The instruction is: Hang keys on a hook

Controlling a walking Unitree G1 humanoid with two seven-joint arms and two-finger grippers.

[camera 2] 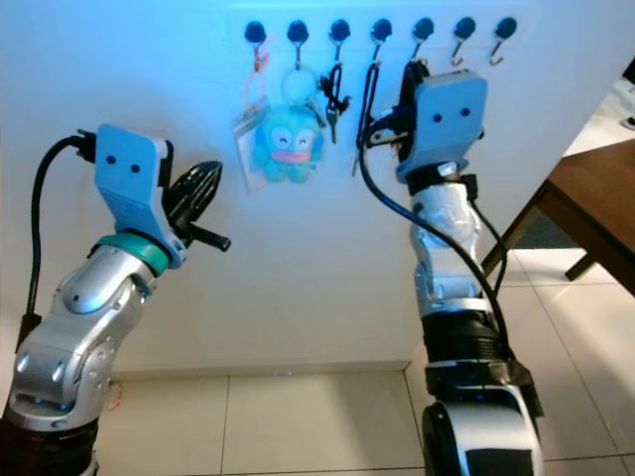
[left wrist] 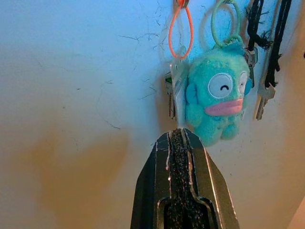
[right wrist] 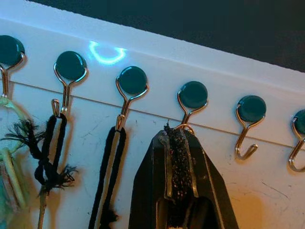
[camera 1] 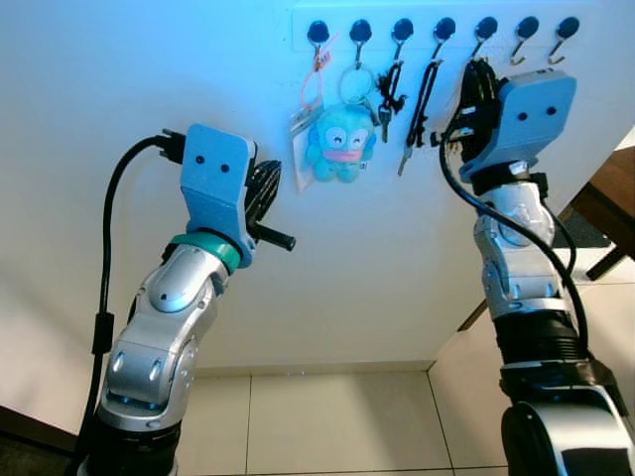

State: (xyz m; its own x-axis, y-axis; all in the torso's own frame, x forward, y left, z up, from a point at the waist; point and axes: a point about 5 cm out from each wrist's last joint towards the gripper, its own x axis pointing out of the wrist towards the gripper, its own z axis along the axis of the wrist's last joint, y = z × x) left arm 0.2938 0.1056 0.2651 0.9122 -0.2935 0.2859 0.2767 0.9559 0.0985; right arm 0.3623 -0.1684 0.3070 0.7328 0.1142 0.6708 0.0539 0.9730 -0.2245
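A white hook rail with several dark-knobbed hooks runs along the top of the wall. Its left hooks carry an orange loop with a tag, a turquoise plush keyring, a black-corded key and a black lanyard key. My right gripper is raised with its shut tips right at the fifth hook, covering that hook's lower bend. I cannot make out anything held between the fingers. My left gripper is shut and empty, held off the wall below and left of the plush.
The two rightmost hooks hang bare. A dark wooden table stands to the right over the tiled floor. Black cables loop off both wrists.
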